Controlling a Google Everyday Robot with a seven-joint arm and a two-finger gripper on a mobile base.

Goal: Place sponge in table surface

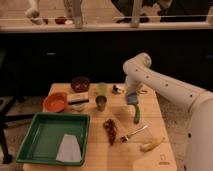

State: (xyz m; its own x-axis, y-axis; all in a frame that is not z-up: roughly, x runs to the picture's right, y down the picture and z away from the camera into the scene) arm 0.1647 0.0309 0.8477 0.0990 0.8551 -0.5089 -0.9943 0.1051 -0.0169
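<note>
My gripper (131, 98) hangs from the white arm over the right-middle of the light wooden table surface (165, 125). It is shut on the small blue-grey sponge (133, 100) and holds it over the tabletop. I cannot tell whether the sponge touches the wood. The sponge sits right above a green vegetable (136, 115) and to the right of the metal cup (101, 104).
A green tray (35, 131) with a pale grey cloth (68, 149) lies at the front left. An orange bowl (55, 102), a dark red bowl (80, 83), a beige striped block (78, 99) and a green cup (102, 89) stand at the back. A brown item (110, 130), a fork (133, 133) and a banana (152, 145) lie in front.
</note>
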